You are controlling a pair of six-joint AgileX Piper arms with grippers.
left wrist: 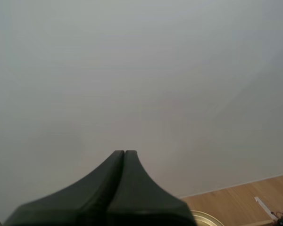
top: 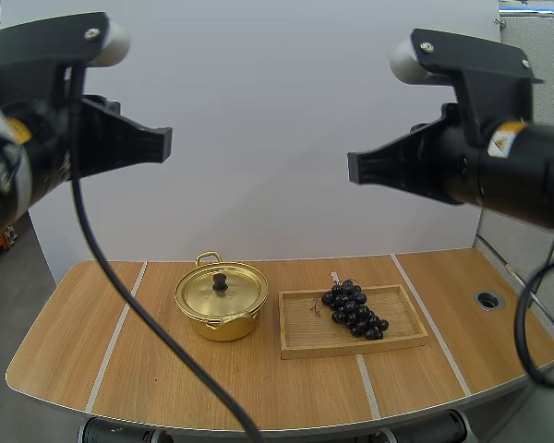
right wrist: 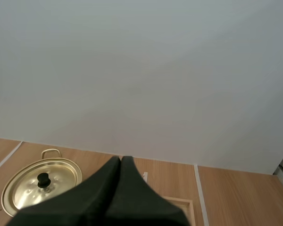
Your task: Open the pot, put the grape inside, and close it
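A gold pot (top: 221, 302) stands on the wooden table with its lid on, a black knob (top: 220, 281) at the lid's middle. To its right a wooden tray (top: 351, 340) holds a bunch of dark grapes (top: 355, 309). My left gripper (top: 164, 144) hangs high above the table's left side, shut with nothing in it. My right gripper (top: 354, 169) hangs high at the right, also shut and empty. In the right wrist view the lidded pot (right wrist: 40, 183) lies beyond the shut fingers (right wrist: 120, 162). The left wrist view has the pot's rim (left wrist: 208, 219) beside its shut fingers (left wrist: 124, 154).
White tape lines (top: 120, 332) cross the wooden table (top: 92, 369). A round grommet hole (top: 489, 299) sits near the table's right edge. Bare table lies left of the pot and in front of the tray.
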